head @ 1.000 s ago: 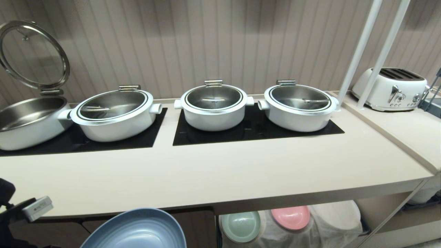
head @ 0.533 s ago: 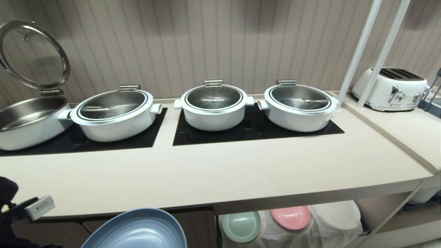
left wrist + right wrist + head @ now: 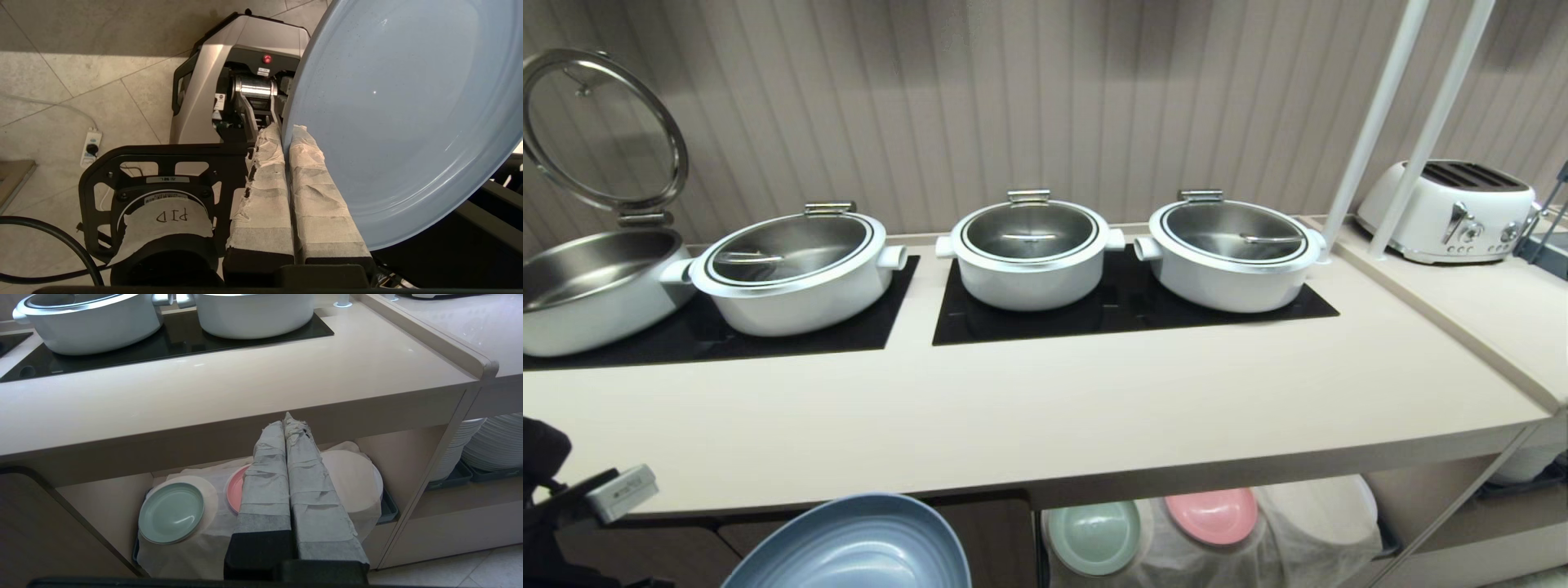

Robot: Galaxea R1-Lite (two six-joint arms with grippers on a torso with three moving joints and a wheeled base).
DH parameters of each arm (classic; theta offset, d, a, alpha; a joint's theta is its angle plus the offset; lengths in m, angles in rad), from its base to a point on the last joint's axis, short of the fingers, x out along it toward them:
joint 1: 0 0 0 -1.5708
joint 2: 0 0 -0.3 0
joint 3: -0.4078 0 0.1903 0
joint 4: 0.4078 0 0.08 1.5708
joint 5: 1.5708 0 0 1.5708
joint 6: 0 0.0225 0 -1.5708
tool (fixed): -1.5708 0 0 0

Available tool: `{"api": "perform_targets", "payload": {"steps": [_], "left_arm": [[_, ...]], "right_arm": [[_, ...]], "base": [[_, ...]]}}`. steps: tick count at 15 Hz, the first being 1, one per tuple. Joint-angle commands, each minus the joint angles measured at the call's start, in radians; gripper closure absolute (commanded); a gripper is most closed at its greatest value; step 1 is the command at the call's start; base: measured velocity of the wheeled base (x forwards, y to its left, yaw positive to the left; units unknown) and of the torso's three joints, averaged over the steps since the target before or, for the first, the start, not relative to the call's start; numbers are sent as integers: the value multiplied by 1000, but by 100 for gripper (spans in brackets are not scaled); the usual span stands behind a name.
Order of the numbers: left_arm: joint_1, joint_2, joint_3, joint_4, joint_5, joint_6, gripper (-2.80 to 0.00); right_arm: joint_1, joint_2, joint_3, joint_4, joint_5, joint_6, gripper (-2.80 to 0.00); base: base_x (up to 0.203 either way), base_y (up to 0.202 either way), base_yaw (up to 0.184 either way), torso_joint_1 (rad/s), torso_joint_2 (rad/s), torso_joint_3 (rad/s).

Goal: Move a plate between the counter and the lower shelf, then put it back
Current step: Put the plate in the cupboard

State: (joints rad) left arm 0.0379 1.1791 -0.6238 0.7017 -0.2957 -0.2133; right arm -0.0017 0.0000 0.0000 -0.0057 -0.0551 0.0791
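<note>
The light blue plate [image 3: 849,547] hangs tilted below and in front of the counter's [image 3: 1045,408] front edge, at the bottom left of the head view. My left gripper [image 3: 286,130] is shut on the plate [image 3: 400,114] at its rim, with one taped finger [image 3: 265,183] on each side. The left arm [image 3: 572,506] shows at the lower left. My right gripper [image 3: 286,420] is shut on nothing and sits in front of the lower shelf [image 3: 102,498]. There a white cloth [image 3: 196,551] covers plate stacks.
A mint plate [image 3: 171,512] and a pink plate [image 3: 235,494] lie on the cloth. Several white pots [image 3: 1029,253] stand on black cooktop panels [image 3: 1127,314]. A white toaster [image 3: 1454,208] sits at the right behind two white poles [image 3: 1380,114]. My base [image 3: 229,81] stands on the tiled floor.
</note>
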Motion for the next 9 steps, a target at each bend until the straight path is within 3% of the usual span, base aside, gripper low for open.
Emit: {"api": "perform_targets", "payload": {"steps": [1,9], "left_arm": [[-3,-1,-4,4,-3,-1,0],[2,-7,3,7,-5,-5,0]], "right_arm": [[0,0,0,0,0,1,0],[0,0,0,0,0,1,0]], "base": [[0,0,0,0,0,0],[0,0,0,0,0,0]]}}
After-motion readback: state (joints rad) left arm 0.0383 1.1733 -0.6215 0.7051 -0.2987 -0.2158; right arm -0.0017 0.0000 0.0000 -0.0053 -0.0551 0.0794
